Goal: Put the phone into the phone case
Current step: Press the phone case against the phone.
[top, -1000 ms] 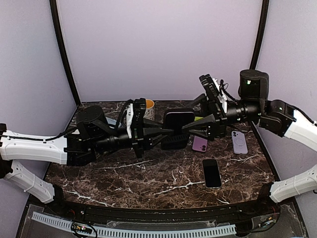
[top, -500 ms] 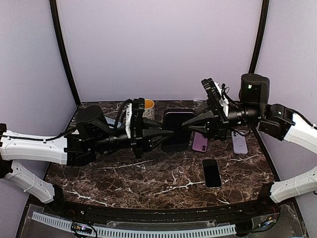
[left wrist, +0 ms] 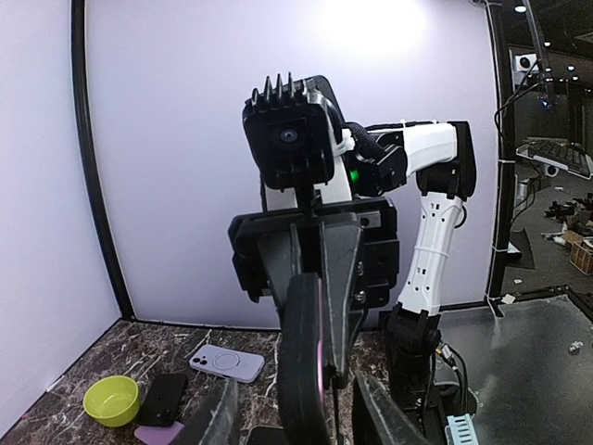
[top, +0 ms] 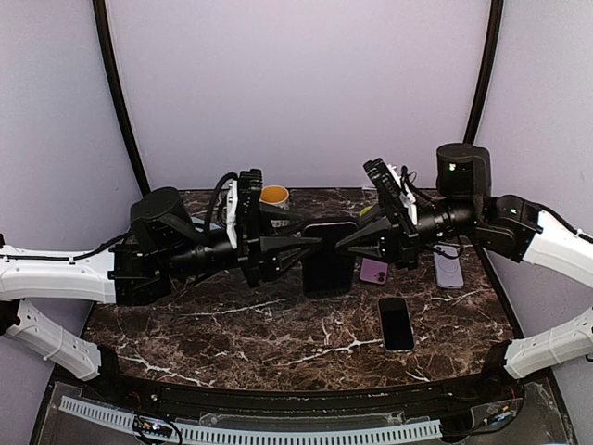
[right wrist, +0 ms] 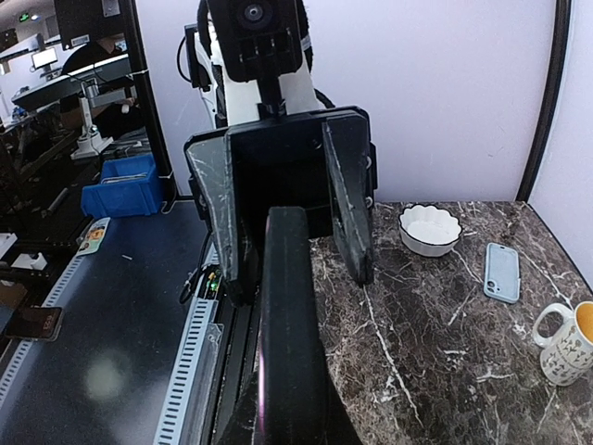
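While airborne, phone (top: pixel 329 258) gripped by right claw, left claw (top: pixel 306 247) open around it

Left fingers (left wrist: pixel 232 413) flank the edge-on phone (left wrist: pixel 304 362), opposite gripper (left wrist: pixel 315 264) beyond.

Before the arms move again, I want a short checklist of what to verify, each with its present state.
1. Left tool holds one side of the dark phone: not yet; its fingers are open around it.
2. Right tool holds the other side: ok.
3. Phone is lifted off the table: ok.
4. Phone is fully seated in its case: cannot tell; only a thin dark edge shows in the wrist views.
5. The black phone, the purple case and the lilac phone lie apart from the arms: ok.
6. Mug behind the left arm is untouched: ok.
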{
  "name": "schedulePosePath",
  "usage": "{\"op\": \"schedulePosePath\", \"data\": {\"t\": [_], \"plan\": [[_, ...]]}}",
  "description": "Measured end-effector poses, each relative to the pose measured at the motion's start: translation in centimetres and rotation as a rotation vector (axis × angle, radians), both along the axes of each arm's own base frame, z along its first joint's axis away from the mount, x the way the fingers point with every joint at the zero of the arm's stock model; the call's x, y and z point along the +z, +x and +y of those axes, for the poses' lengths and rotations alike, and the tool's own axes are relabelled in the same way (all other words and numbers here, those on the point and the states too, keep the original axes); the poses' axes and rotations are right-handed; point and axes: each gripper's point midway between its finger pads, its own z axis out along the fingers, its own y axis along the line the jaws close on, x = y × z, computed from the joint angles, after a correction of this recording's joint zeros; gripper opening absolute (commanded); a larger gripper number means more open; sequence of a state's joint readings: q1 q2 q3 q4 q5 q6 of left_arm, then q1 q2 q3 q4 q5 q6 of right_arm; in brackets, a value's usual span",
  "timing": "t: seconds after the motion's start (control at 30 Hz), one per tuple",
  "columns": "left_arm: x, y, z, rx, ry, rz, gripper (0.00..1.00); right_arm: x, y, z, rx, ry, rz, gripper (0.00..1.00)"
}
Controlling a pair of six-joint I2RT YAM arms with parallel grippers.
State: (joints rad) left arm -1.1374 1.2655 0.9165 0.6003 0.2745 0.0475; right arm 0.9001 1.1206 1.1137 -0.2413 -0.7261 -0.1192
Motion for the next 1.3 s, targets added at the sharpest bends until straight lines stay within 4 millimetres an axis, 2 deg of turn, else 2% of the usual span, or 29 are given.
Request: {"op": "schedulePosePath", "data": {"t": [0.1, 0.2, 0.27, 0.37, 0.4, 0.5, 0.57, 0.73, 0.87, 1.03, 1.1, 1.2, 1.3], "plan": [[-0.1, 0.0, 0.0, -0.001, 0.008, 0.005, 0.27, -0.3, 0.1, 0.2, 0.005, -0.007, 0.008, 0.0], [0.1, -0.1, -0.1, -0.008, 0.008, 0.013, 0.04, -0.6, 0.1, 0.3, 0.007, -0.014, 0.014, 0.0], [0.2, -0.2, -0.2, -0.016, 0.006, 0.029, 0.0, -0.6, 0.2, 0.4, 0.009, -0.011, -0.003, 0.0], [0.3, -0.2, -0.2, -0.021, 0.0, 0.042, 0.0, -0.5, 0.3, 0.4, 0.014, -0.004, -0.031, 0.0], [0.3, -0.2, -0.2, -0.022, 0.001, 0.043, 0.0, -0.5, 0.3, 0.4, 0.013, -0.004, -0.033, 0.04], [0.3, -0.2, -0.2, -0.022, 0.001, 0.043, 0.0, -0.5, 0.3, 0.4, 0.012, -0.005, -0.036, 0.33], [0.2, -0.2, -0.2, -0.021, 0.006, 0.036, 0.0, -0.6, 0.4, 0.4, 0.004, -0.009, -0.024, 0.42], [-0.7, -0.1, -0.3, -0.015, 0.038, 0.033, 0.0, -0.3, 0.6, 0.3, -0.014, -0.005, -0.028, 0.43], [-1.3, 0.0, -0.3, -0.01, 0.051, 0.037, 0.0, -0.1, 0.6, 0.2, -0.016, 0.001, -0.032, 0.34], [-2.1, 0.1, -0.2, -0.004, 0.069, 0.044, 0.0, 0.1, 0.6, 0.2, -0.018, 0.007, -0.029, 0.3], [-2.2, 0.1, -0.2, -0.003, 0.07, 0.042, 0.0, 0.1, 0.6, 0.2, -0.018, 0.006, -0.028, 0.31], [-2.3, 0.1, -0.2, -0.002, 0.071, 0.04, 0.0, 0.1, 0.6, 0.2, -0.018, 0.006, -0.027, 0.39], [-2.3, 0.0, -0.1, -0.002, 0.071, 0.04, 0.0, 0.0, 0.6, 0.2, -0.022, 0.003, -0.024, 0.42]]}}
